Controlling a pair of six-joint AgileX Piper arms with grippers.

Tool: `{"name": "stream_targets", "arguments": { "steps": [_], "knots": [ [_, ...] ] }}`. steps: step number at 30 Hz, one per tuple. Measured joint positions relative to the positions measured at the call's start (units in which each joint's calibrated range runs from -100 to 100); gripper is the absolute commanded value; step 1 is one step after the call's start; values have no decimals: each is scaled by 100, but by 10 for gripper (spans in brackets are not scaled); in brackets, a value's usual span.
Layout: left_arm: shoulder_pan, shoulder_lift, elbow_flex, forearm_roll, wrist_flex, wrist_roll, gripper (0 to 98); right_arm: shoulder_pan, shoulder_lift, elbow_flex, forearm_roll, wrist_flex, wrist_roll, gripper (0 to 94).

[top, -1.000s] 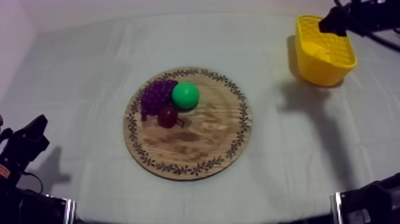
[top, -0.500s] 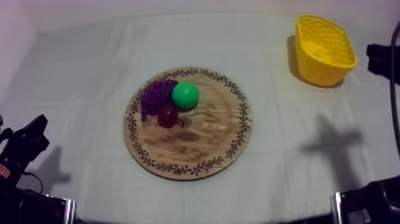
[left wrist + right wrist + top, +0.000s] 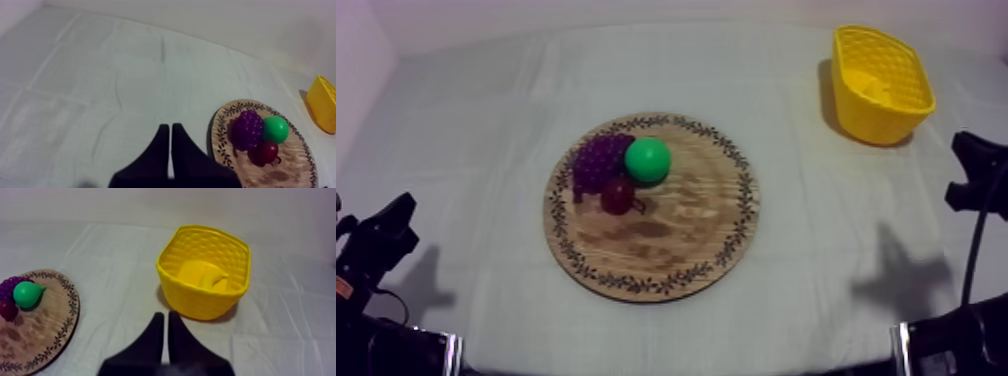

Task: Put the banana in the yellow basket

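The banana (image 3: 205, 275) lies inside the yellow basket (image 3: 200, 300), which stands at the table's far right (image 3: 881, 85). My right gripper (image 3: 165, 319) is shut on nothing, its fingers forming a narrow wedge in front of the basket and short of it. My right arm (image 3: 981, 170) shows at the right edge, nearer than the basket. The round wooden board (image 3: 676, 240) sits mid-table and carries purple grapes (image 3: 598, 160), a green pear (image 3: 648, 159) and a small red fruit (image 3: 617, 195). My left gripper (image 3: 170, 135) is shut on nothing, left of the board, low at the near left (image 3: 381, 240).
Bare cloth lies between the board and the basket, with the right arm's shadow (image 3: 901, 275) on it. The table's far edge runs just behind the basket. The board's near half holds no fruit.
My right arm has pulled back from over the basket toward the near right edge, and its fingers have come together. The left arm and the fruit on the board have not moved.
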Motion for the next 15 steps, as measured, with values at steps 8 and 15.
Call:
{"name": "stream_targets", "arguments": {
  "steps": [8, 15],
  "knots": [
    [0, 0, 0, 0, 0, 0, 1, 18, -1087, 826, 294, 98, -28, 14],
    [0, 0, 0, -6, 0, 0, 1, 33, -1338, 1509, 609, 3, -412, 45]
  ]
}}
